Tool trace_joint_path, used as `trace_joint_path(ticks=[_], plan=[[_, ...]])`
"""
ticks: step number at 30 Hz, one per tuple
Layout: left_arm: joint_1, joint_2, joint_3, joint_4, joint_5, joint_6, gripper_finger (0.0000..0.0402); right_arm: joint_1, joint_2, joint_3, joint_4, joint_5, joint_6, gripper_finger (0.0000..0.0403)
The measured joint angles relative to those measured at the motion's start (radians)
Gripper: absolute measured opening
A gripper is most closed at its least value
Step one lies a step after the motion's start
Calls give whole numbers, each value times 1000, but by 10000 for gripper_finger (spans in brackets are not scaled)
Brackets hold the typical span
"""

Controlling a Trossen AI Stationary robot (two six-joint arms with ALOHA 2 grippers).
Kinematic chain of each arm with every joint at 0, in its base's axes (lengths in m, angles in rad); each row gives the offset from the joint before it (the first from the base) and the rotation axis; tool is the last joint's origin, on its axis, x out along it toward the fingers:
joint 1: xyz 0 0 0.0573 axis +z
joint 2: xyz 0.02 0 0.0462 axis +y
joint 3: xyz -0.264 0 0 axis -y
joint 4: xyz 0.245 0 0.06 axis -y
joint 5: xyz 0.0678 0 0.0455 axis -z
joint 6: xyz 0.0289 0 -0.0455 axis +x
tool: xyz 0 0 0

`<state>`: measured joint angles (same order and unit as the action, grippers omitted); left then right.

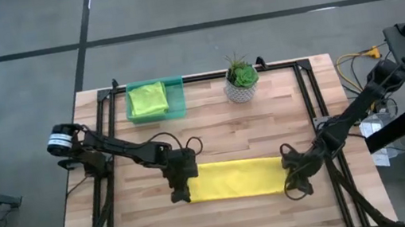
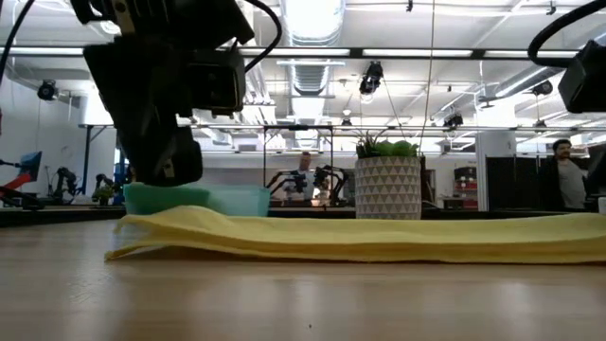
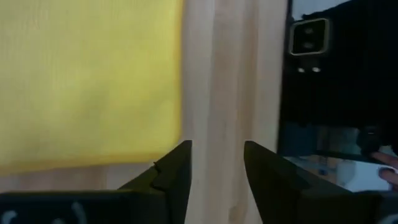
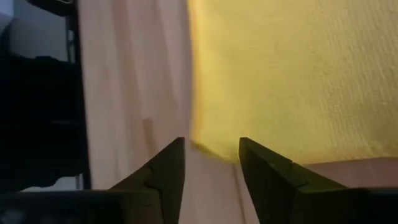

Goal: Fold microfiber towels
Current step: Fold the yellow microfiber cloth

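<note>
yellow towel (image 1: 235,179) folded flat | left gripper (image 1: 180,194) jaws spread | right gripper (image 1: 295,189) jaws spread

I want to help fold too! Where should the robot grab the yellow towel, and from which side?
Best by its two near corners, one per gripper, coming down from above. The yellow towel lies flat as a long strip, already folded once. The left gripper and right gripper hang at its short ends, jaws open, so each could probably pinch a corner there.
</note>
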<state>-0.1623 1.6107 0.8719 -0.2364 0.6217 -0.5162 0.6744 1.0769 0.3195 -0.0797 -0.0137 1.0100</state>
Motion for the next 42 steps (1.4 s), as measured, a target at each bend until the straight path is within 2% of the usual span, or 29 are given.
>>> trace_joint_path(ticks=[4, 8, 13, 18, 22, 29, 34, 37, 42], plan=[[0, -10, 0, -3, 17, -51, 134, 4, -45, 0, -18, 1, 9, 156], [7, -10, 8, -7, -92, -47, 134, 4, -83, 0, -13, 16, 11, 156], [59, -10, 32, 103, -210, 37, 134, 4, -123, 0, -10, 23, 21, 149], [147, 29, 118, 228, -234, 170, 134, 4, -196, 0, -11, 36, 68, 140], [196, 171, 264, 217, -142, 276, 134, 4, -286, 0, -12, 99, 113, 132], [204, 465, 646, 218, 25, 422, 126, 12, -470, 23, -15, 256, 140, 123], [209, 646, 902, 148, 112, 424, 65, 36, -550, 121, -12, 455, 53, 123], [201, 745, 1035, 103, 147, 426, 16, 39, -563, 191, -18, 518, -24, 120], [193, 852, 1181, 49, 162, 427, 7, 40, -550, 291, -73, 558, -83, 118]])
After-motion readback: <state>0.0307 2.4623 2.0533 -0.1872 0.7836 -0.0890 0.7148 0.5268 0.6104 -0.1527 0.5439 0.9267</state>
